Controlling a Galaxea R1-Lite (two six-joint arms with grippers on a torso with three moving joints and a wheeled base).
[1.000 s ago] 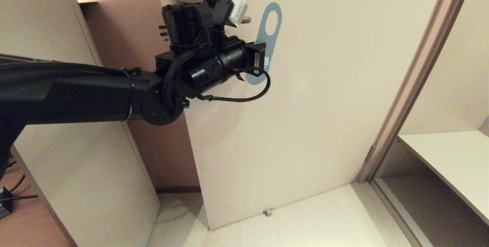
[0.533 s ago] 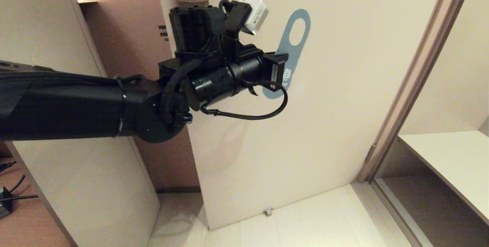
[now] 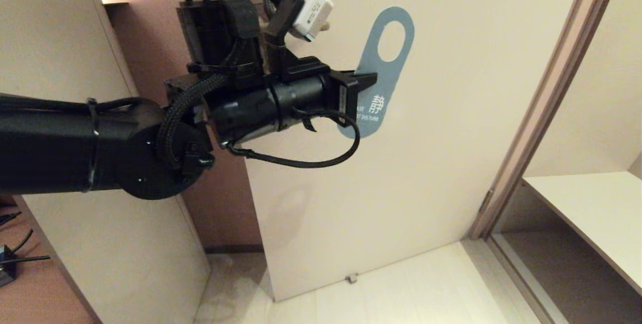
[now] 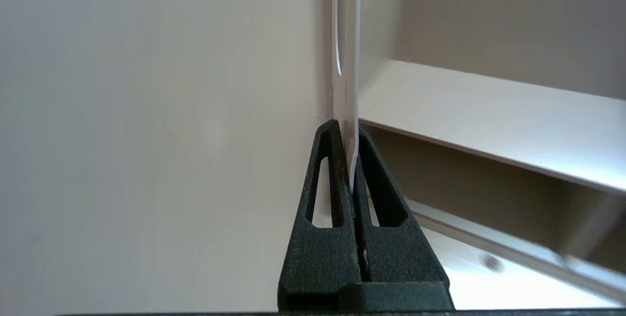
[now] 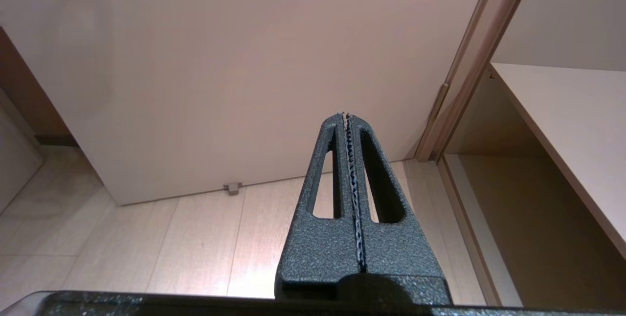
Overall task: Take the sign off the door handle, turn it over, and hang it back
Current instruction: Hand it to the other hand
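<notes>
Left gripper (image 3: pixel 362 82) pinches sign (image 3: pixel 385 70) by its edge, off the handle; thin card may slip when flipped.

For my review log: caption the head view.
Left gripper pinches the blue-grey oval-holed card sign before the pale door.

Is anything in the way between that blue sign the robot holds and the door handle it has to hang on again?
Nothing visible lies between them. The left gripper holds the sign out in front of the door. The handle itself is almost wholly hidden behind the arm's own wrist, so the last stretch cannot be checked.
</notes>
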